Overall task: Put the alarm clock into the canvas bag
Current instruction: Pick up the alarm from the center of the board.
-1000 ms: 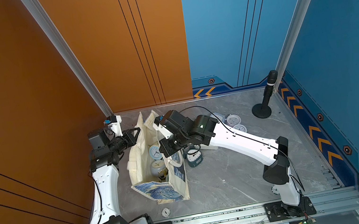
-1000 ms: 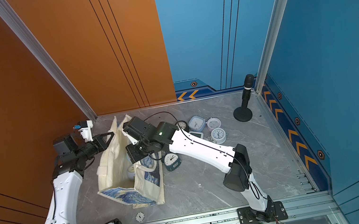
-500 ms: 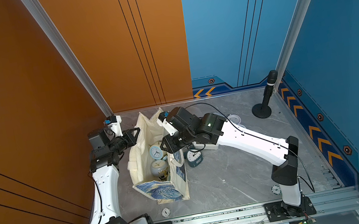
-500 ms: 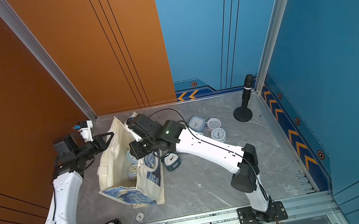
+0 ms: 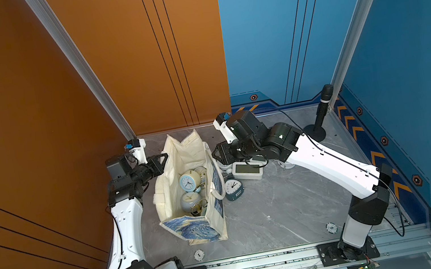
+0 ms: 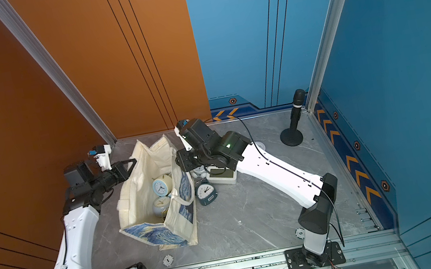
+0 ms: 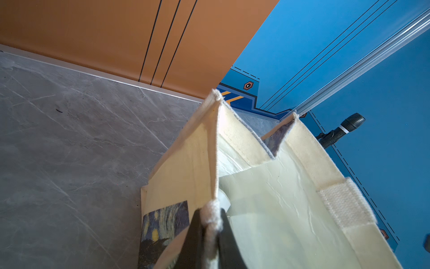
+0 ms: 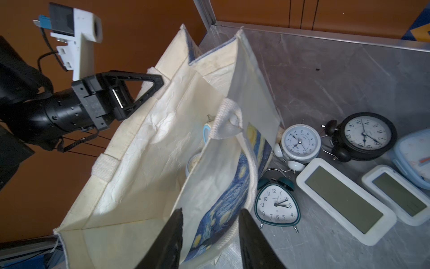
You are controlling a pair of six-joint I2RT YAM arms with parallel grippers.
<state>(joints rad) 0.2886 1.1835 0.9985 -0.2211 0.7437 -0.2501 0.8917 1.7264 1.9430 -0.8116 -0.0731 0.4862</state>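
The canvas bag (image 5: 168,197) (image 6: 133,203) stands open at the left, its starry print on the outer faces. My left gripper (image 5: 163,159) (image 7: 210,221) is shut on the bag's left rim and holds it open. At least three pale alarm clocks (image 5: 187,181) (image 6: 160,186) lie inside. My right gripper (image 5: 216,154) (image 8: 210,213) hangs open above the bag's right wall, holding nothing. Beside that wall on the table sit a teal alarm clock (image 5: 233,187) (image 8: 277,205), a white bell clock (image 8: 300,142) and a black clock (image 8: 365,135).
Two white digital clocks (image 8: 342,200) (image 8: 400,193) lie right of the teal one, partly under my right arm in both top views. A black microphone stand (image 5: 315,132) rises at the back right. Walls close the table's left, back and right.
My right gripper has opened and drawn back to the right, from over the bag's mouth to above its right wall. The left gripper and the bag have stayed put.
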